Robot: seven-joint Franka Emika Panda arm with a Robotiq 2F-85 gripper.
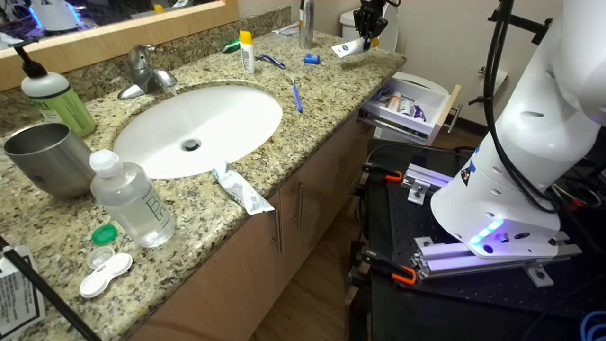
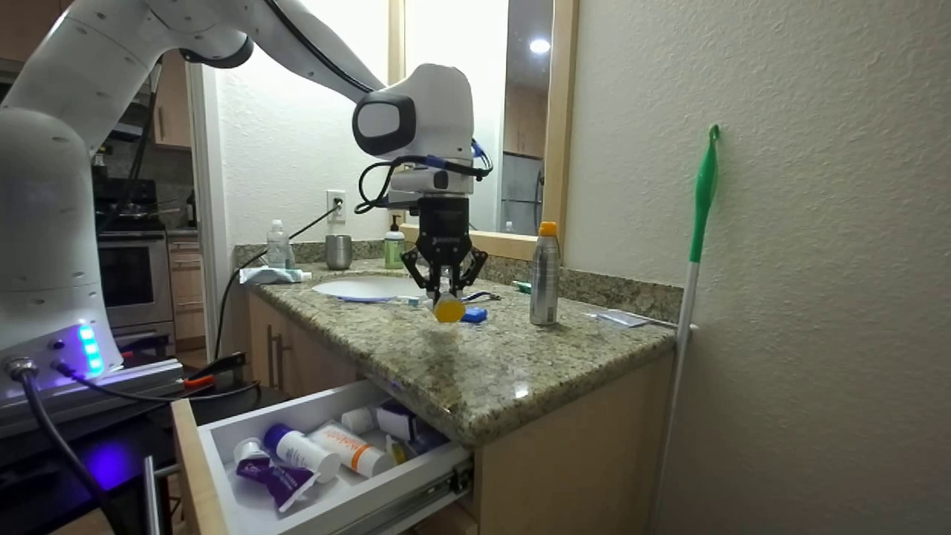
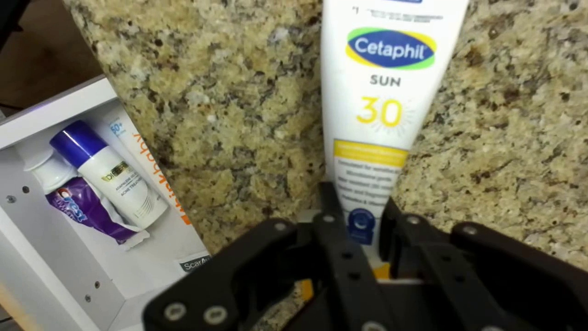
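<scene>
The gripper (image 3: 359,202) holds the tube (image 3: 383,110) above the counter (image 2: 565,353), jaws closed to its width near the cap (image 2: 449,310); that off-centre pinch could let it twist and slip free.

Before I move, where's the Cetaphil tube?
In the wrist view, the Cetaphil tube is right of centre, pinched in the end effector over the granite counter, with the open drawer to its left.

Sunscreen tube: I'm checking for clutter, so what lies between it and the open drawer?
In the wrist view, only bare, speckled countertop shows between the sunscreen tube, held in the gripper, and the open drawer; the gripper hides the lower part.
</scene>
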